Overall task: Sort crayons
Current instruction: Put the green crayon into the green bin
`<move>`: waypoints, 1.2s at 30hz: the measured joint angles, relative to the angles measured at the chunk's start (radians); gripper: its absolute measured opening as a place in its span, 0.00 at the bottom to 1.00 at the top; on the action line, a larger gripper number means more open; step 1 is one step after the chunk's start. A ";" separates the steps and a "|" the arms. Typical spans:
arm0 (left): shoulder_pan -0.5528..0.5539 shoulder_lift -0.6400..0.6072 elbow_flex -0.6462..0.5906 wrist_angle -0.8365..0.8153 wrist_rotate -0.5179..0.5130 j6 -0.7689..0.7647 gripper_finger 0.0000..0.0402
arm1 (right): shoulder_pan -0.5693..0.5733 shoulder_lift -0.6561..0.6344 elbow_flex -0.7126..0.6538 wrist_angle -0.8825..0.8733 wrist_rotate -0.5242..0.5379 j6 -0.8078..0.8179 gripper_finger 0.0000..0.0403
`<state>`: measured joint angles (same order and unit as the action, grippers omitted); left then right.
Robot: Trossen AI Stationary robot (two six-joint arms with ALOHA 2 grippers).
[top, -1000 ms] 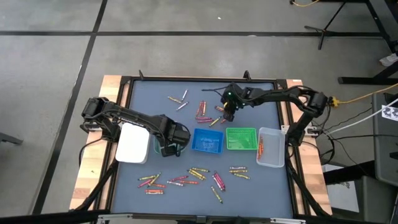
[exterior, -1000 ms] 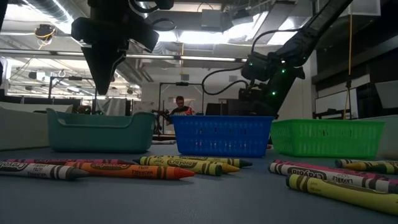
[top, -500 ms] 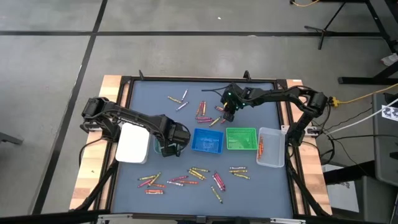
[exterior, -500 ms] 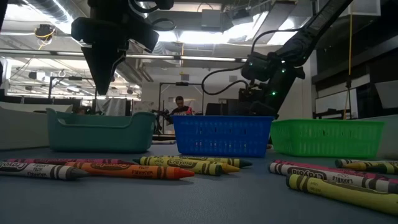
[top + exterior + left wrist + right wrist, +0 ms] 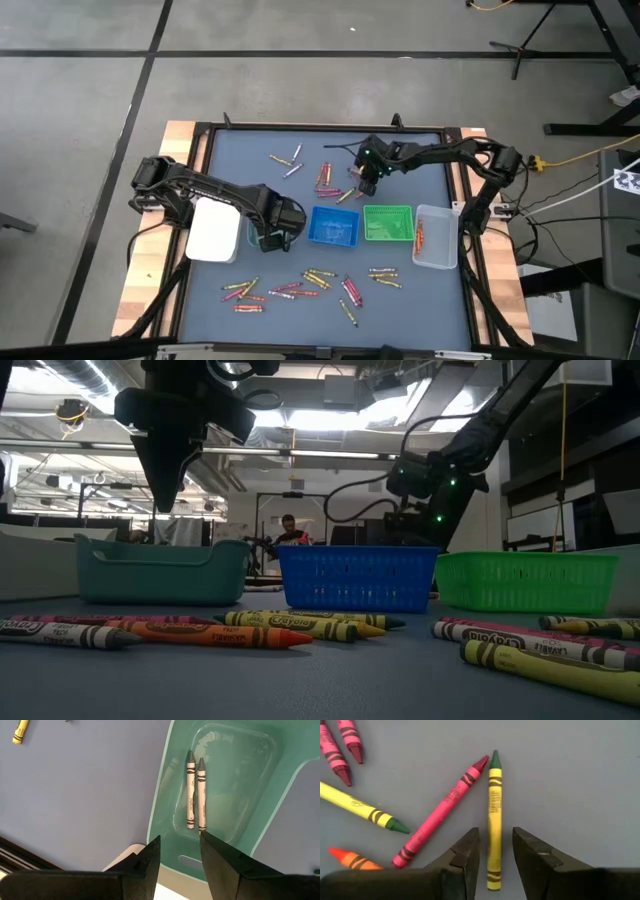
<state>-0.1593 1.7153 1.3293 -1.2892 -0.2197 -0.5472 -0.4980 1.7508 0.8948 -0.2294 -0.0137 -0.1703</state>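
My right gripper (image 5: 366, 186) (image 5: 495, 837) is open, low over the table's far middle. Its fingers stand on either side of a yellow crayon with a green tip (image 5: 494, 805) that lies flat, and they do not touch it. A red-pink crayon (image 5: 442, 812) lies beside that crayon. My left gripper (image 5: 272, 240) (image 5: 180, 840) is open and empty above the teal tray (image 5: 165, 795). Two grey crayons (image 5: 194, 790) lie side by side in that tray.
The white tray (image 5: 213, 230), teal tray (image 5: 252, 232), blue tray (image 5: 335, 226), green tray (image 5: 388, 222) and clear tray (image 5: 435, 237) stand in a row across the table's middle. Loose crayons lie near the front edge (image 5: 300, 285) and at the far side (image 5: 290, 160).
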 joint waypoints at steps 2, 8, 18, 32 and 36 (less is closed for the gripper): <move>0.000 0.000 0.000 0.000 0.000 0.000 0.30 | 0.001 0.000 0.000 0.000 0.018 0.000 0.30; 0.000 0.000 0.000 0.000 -0.001 0.000 0.30 | 0.001 0.000 0.000 0.001 0.021 0.000 0.30; 0.000 0.000 0.000 0.066 -0.009 0.014 0.30 | 0.001 0.000 -0.001 0.001 0.021 0.000 0.13; 0.076 0.000 0.000 0.415 -0.085 0.228 0.30 | 0.000 -0.002 0.003 -0.004 0.031 0.000 0.04; 0.126 0.000 0.000 0.499 -0.084 0.296 0.30 | 0.000 -0.001 0.020 -0.018 0.031 0.000 0.02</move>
<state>-0.0337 1.7153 1.3293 -0.7905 -0.3038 -0.2515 -0.4984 1.7496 0.9151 -0.2478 0.0171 -0.1703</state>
